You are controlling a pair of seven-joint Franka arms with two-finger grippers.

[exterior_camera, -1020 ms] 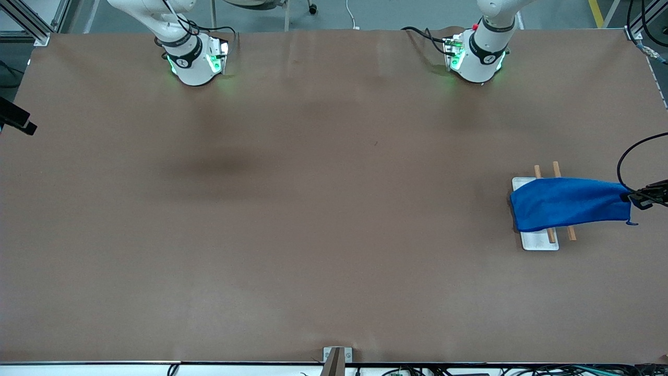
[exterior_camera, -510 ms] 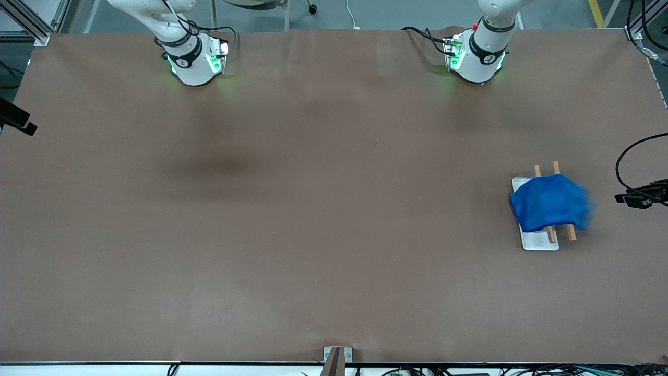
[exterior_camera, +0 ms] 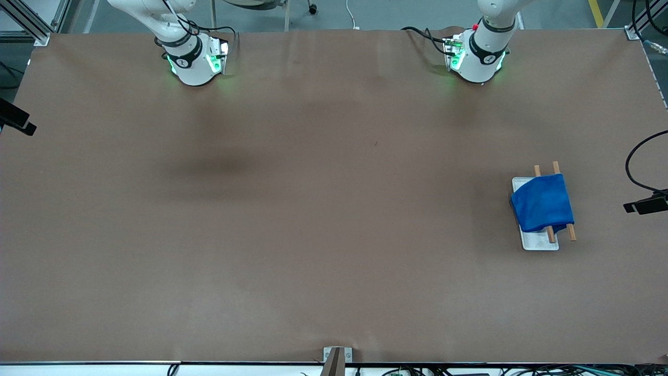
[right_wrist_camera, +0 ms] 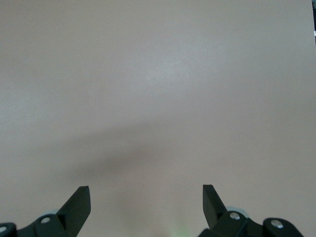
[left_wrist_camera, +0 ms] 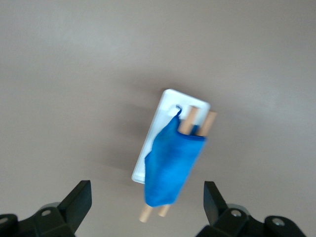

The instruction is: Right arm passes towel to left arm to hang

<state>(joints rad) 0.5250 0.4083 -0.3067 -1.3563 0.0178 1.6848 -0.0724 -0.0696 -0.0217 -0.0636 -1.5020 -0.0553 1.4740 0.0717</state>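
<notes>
Brown table (exterior_camera: 313, 235) is lying bare except where the towel (exterior_camera: 543, 202) is draping over the wooden rack (exterior_camera: 570, 230). Left gripper (left_wrist_camera: 147, 205) is hovering spread above it, right gripper (right_wrist_camera: 146, 205) waiting spread too; unevenly draped cloth could be slipping off.

A broad brown worktop (exterior_camera: 313, 209) spreads under both arms. Its landmark is a small white base plate (exterior_camera: 537, 241) lying flat near the left arm's end. The 2 green-lit arm bases, the left arm's (exterior_camera: 477, 57) and the right arm's (exterior_camera: 195, 60), stand farther from the front camera than the plate. A small metal bracket (exterior_camera: 336, 355) sits at the worktop's nearest edge, nearer than the plate.
</notes>
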